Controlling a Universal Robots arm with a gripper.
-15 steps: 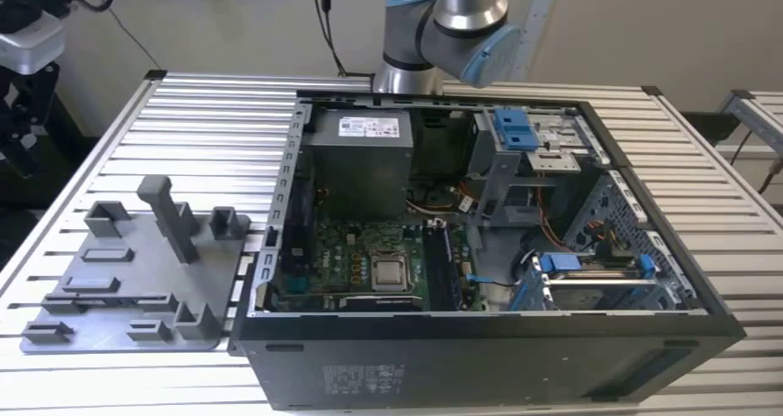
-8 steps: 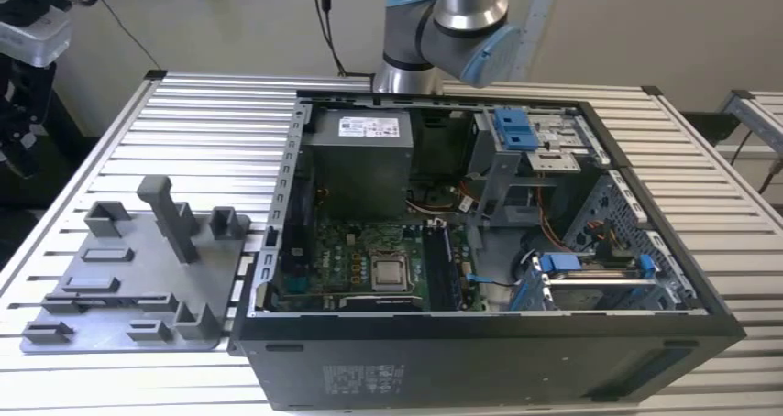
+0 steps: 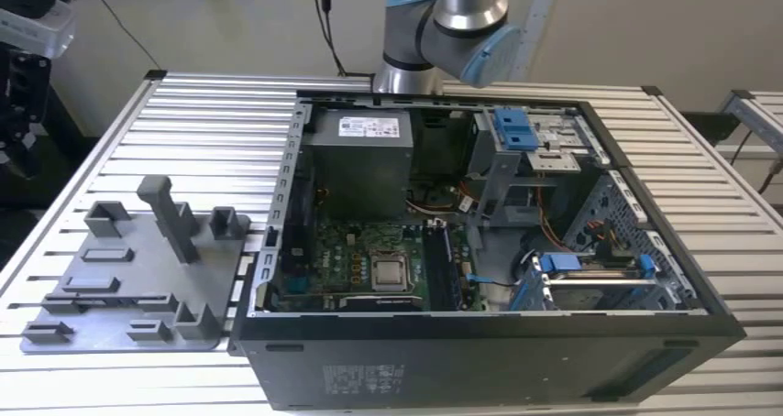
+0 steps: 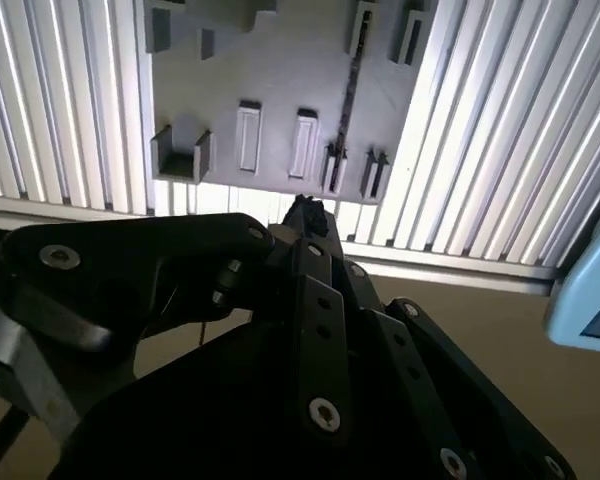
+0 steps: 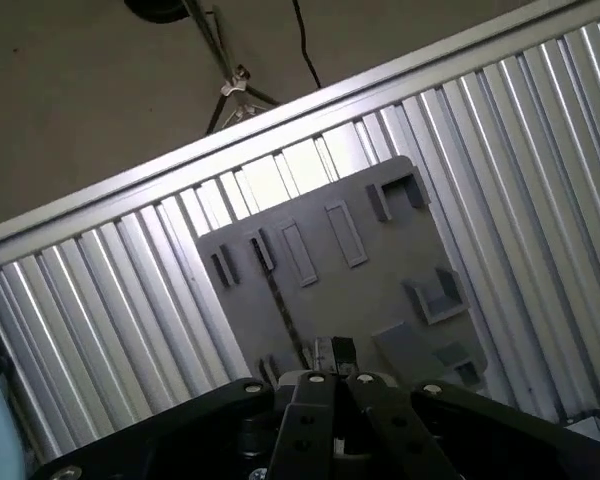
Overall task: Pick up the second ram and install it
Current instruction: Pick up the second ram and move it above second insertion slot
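Tool [image 5: 331, 352] sits high over plate [image 5: 380, 290] on table [image 5: 130, 330]. Tips pressed together, nothing pinched. Ram [image 5: 285, 316] stands on edge in plate's slots, below tool, a thin dark line running out from under the tips.

Step, by my read: approach for pick, grip not yet made.

To do it well: spread tips, square them across ram's thin faces, centre over it, drop straight, grip clear of slot posts, lift w/o twist.

Hard to see: ram is edge-on, so chips + label can't be made out. Its near end is hidden behind tool. Seam btw tips is tiny, so closure is a fair read, not certain.
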